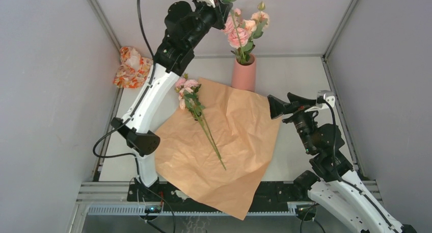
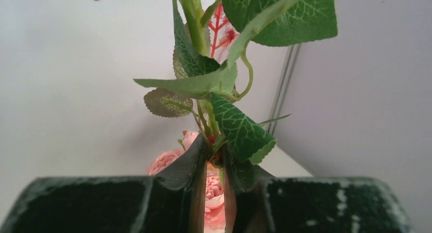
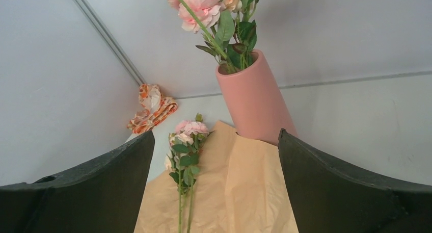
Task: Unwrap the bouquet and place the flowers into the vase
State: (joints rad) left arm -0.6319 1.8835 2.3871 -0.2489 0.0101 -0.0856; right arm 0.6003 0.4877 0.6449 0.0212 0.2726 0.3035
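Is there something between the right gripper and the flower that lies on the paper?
Nothing visible. The right gripper stands open, and only bare paper lies between it and the flower. The vase stands further back, off that line, and the left arm passes beyond the flower.

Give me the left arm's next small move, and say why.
Probably open the left gripper and let go. Its fingers pinch a leafy stem whose lower end already stands in the vase. Another spray lies on the paper, not yet moved, and the right gripper hangs open beside it.
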